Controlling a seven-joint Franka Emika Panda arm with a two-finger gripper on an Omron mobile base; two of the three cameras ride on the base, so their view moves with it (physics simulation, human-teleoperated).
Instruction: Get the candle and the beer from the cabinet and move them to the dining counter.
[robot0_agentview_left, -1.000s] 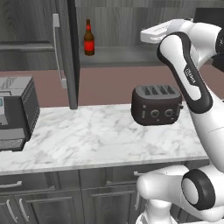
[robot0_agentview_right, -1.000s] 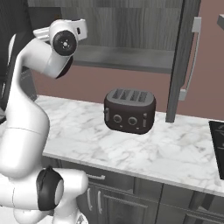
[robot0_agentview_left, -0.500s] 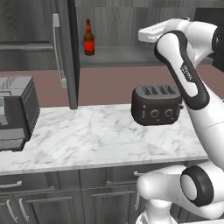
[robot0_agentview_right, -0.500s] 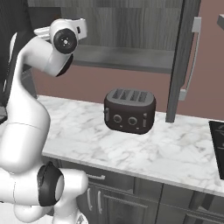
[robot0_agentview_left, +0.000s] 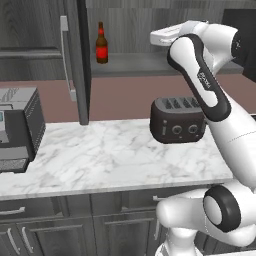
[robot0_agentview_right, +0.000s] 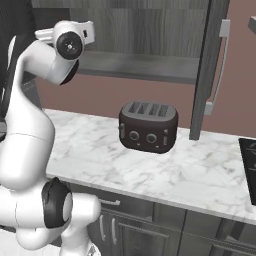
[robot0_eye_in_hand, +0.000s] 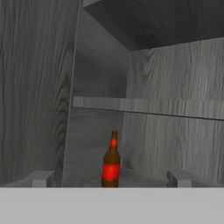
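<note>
Robot arm (robot0_agentview_left: 200, 85): one, and it fills the right side of the left base frame, elbow up, hand reaching toward the open cabinet at upper centre.
Gripper (robot0_eye_in_hand: 109, 178): one; in the hand view its two finger tips (robot0_eye_in_hand: 40, 178) sit far apart at the bottom edge, left and right, jaws spread wide with nothing between them but the distant bottle.
Counter (robot0_agentview_left: 110, 160): one marble wall counter across the middle of both base views, dark drawer fronts below it.
Toaster (robot0_agentview_left: 177, 120): one, dark, four slots, centre right on the marble in the left base view, partly covered by the forearm there; whole in the right base view (robot0_agentview_right: 148, 126).
Second appliance (robot0_agentview_left: 17, 127): one grey box at the left edge of the left base frame, cut off, hard to name.
Cooktop (robot0_agentview_right: 248, 165): one dark corner at the right edge of the right base frame, cut off.
Cabinet (robot0_agentview_left: 75, 60): one in play, door swung open edge-on, long silver handle showing; shelf behind it.
Beer (robot0_agentview_left: 101, 44): one bottle, upright on the cabinet shelf, upper centre left of the left base frame; in the hand view (robot0_eye_in_hand: 111, 162) it stands bottom centre, its foot cut by the frame's lower band, well apart from the tips.
Candle: cannot make one out on the visible shelf.
</note>
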